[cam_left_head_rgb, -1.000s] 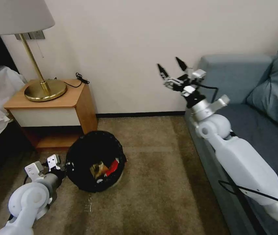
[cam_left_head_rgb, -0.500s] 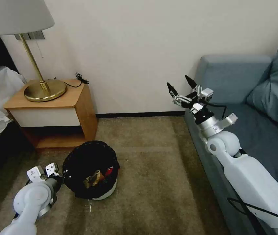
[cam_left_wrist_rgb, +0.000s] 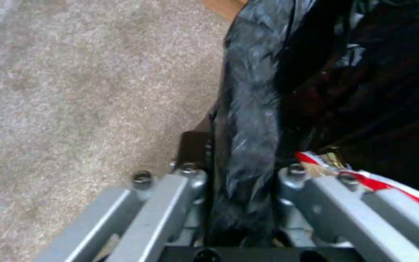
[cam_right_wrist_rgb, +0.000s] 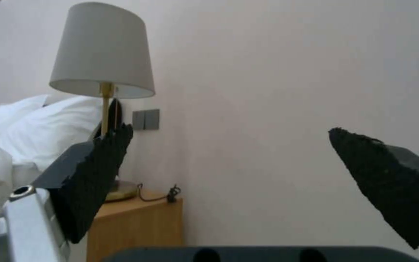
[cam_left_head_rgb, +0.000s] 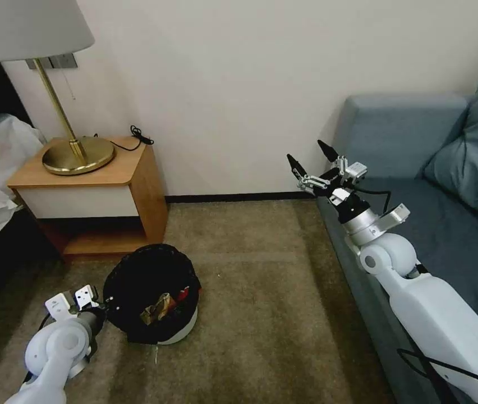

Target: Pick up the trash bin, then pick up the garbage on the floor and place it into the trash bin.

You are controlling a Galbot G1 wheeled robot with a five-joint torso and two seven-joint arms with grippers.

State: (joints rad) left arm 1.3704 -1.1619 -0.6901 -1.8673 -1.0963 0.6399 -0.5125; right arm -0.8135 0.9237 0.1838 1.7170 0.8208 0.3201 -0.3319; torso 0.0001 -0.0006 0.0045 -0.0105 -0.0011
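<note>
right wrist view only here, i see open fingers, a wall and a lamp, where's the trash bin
Observer: The trash bin stands on the carpet in front of the nightstand, on the robot's left.
Operator: is anything holding it
Observer: The left gripper is just letting go of its black-lined rim, one finger outside and one inside.
Operator: any garbage in it
Observer: A yellow-brown wrapper and a red-and-white packet lie inside.
</note>
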